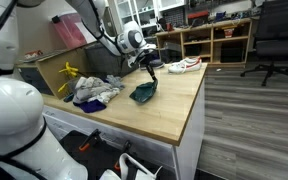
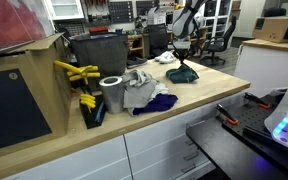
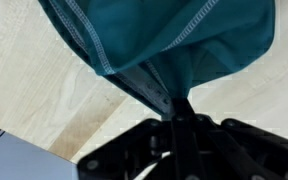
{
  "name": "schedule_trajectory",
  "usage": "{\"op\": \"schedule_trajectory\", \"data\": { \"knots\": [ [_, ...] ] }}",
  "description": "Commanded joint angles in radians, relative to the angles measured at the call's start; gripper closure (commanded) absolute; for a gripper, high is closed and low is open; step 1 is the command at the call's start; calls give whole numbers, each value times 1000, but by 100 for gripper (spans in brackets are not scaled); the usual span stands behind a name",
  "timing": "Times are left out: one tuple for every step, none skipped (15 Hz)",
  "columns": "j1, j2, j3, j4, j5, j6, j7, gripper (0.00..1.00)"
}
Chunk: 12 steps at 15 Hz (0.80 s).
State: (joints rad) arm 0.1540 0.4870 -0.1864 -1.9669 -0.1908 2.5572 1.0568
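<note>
The light wooden worktop [image 1: 179, 115] runs beneath everything. A heap of grey and blue clothes [image 1: 94, 92] lies well off to one side of the jaws. The teal garment [image 3: 154, 40] sits directly under the gripper [image 3: 174, 120], mostly resting on the wood. In the wrist view it fans out wide beyond the fingertips from one gathered seam. A white-and-red shoe [image 1: 184, 66] lies near the jaws, on the side away from the heap. The jaws are closed tight, pinching that stitched fold of teal cloth between them.
</note>
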Motion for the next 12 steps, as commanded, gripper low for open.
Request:
{"op": "schedule_trajectory", "data": {
  "knots": [
    [-7, -9, -23, 51, 40, -10, 79, 100],
    [-2, -8, -38, 58, 34, -6, 112, 100],
    [-3, -5, -46, 64, 30, -5, 137, 100],
    [-1, -4, -57, 67, 24, -4, 169, 100],
    [-2, -2, -64, 70, 21, -5, 192, 100],
    [0, 0, -74, 71, 15, -4, 220, 100],
    [-2, 1, -79, 73, 13, -8, 242, 100],
    [-3, 2, -83, 73, 11, -11, 261, 100],
    [-4, 2, -85, 73, 10, -12, 277, 100],
    [-4, 2, -86, 73, 9, -15, 290, 74],
    [-5, 1, -85, 72, 9, -15, 300, 73],
    [-4, -2, -84, 70, 8, -15, 306, 68]
  ]
}}
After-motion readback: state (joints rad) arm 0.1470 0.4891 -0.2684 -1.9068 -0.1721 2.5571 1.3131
